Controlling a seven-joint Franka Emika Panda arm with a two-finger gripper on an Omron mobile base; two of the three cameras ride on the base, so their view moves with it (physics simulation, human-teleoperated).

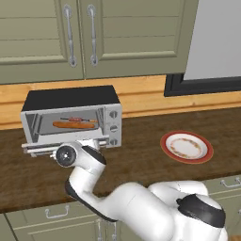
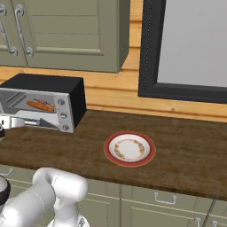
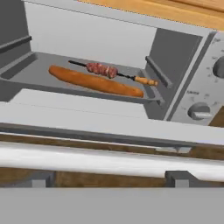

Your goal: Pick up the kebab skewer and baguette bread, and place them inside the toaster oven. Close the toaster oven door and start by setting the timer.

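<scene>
We see boxy silver toaster oven with black top (image 2: 48,84) far left on dark wood counter (image 2: 186,150). Inside it, long orange-brown baguette loaf (image 2: 40,106), thin reddish skewer (image 2: 47,103) just behind, kinda blurry. Silver-framed door (image 2: 24,122) hangs open, flat out front. Round white plate with red rim (image 2: 130,149) sits well apart, mid-counter. Olive cabinets (image 2: 66,35) above, dark-framed grey panel (image 2: 190,44) at right.

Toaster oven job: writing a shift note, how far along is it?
Done: the long orange-brown baguette and the thin dark meat skewer lie inside the silver toaster oven. In hand: the open gripper sits at the lowered glass door's silver bar handle. Left: shut door, set timer.
</scene>
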